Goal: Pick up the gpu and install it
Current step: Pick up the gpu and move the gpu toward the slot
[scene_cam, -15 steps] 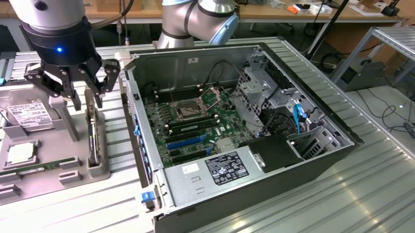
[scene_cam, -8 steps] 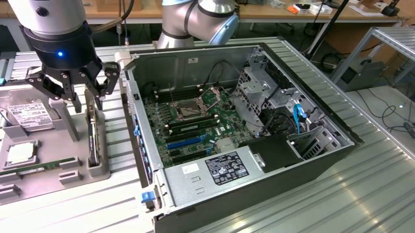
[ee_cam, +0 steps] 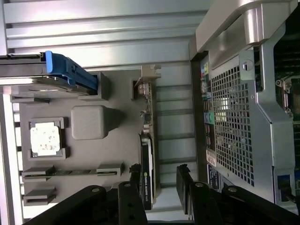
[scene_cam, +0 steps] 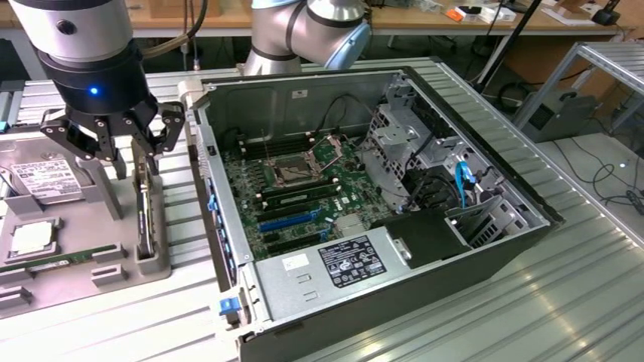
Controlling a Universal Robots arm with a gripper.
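Note:
The gpu (scene_cam: 149,215) stands on its long edge in a slot of the grey parts tray (scene_cam: 111,275), to the exterior view's left of the open computer case (scene_cam: 302,317). In the wrist view the gpu (ee_cam: 147,154) is a thin dark card with a metal bracket at its far end. My gripper (scene_cam: 138,160) hangs just above the card's top edge, open. In the wrist view my gripper (ee_cam: 160,185) straddles the card's near end, one finger close beside it, the other well apart from it. Nothing is held.
The tray also carries a hard drive (scene_cam: 42,181), a processor (scene_cam: 30,238) and a memory stick (scene_cam: 50,264). Inside the case lies the green motherboard (scene_cam: 292,185) with blue expansion slots (scene_cam: 292,219). The case wall (ee_cam: 234,131) stands close beside the card.

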